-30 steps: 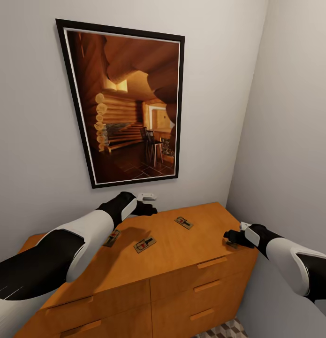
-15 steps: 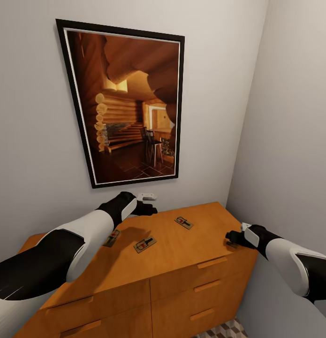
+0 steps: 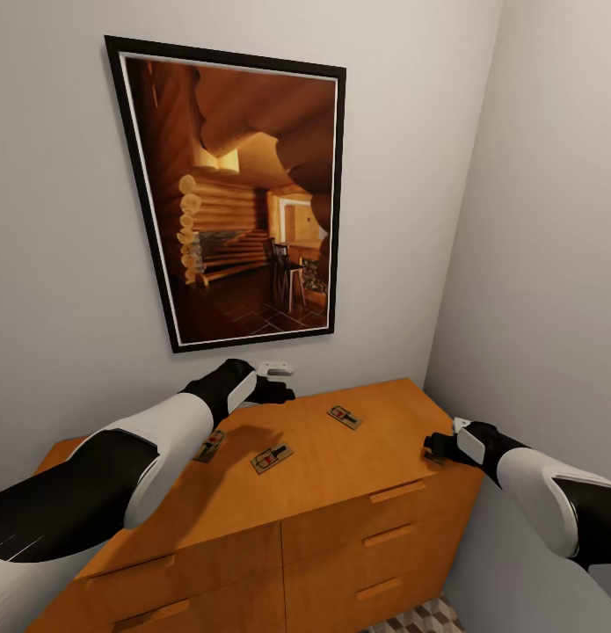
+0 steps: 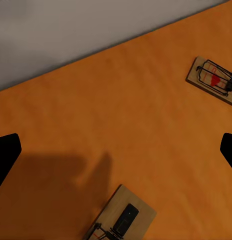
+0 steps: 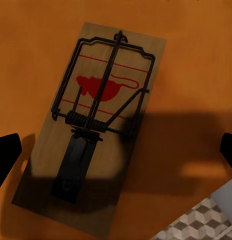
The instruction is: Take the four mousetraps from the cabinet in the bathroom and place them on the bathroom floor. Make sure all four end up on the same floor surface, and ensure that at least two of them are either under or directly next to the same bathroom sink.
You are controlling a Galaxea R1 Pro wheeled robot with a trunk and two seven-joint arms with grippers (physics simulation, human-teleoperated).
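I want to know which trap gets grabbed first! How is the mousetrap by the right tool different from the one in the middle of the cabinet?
The corner mousetrap lies right under the open right tool, at the cabinet's front right edge. The middle mousetrap sits apart from both tools. The corner one is partly shadowed; the middle one is lit. Both are flat wooden traps with wire parts.

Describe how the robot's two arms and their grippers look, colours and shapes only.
Both arms are smooth rounded tubes in alternating glossy white and black sections. The left arm runs black, then white, then a black wrist with a white panel. The right arm matches it. The left gripper and right gripper are black; in the wrist views the jaws show as dark blunt tips.
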